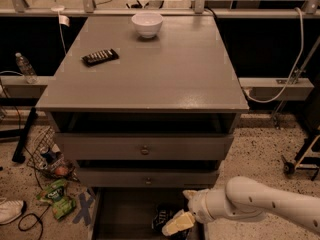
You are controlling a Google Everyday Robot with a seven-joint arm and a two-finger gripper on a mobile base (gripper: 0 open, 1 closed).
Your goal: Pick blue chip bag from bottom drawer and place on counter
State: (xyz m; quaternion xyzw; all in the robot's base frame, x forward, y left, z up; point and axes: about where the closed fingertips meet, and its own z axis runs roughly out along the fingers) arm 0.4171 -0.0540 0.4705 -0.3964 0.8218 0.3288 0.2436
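The blue chip bag lies crinkled in the open bottom drawer, at its right side, partly hidden by my gripper. My gripper reaches in from the lower right on a white arm and sits just right of and over the bag. Its pale fingers are spread open, and nothing is held. The counter is the grey top of the cabinet above.
A white bowl and a black remote lie on the counter. Two knobbed drawers stand slightly open above the bottom one. A green snack bag, cables, a shoe and a water bottle are at the left.
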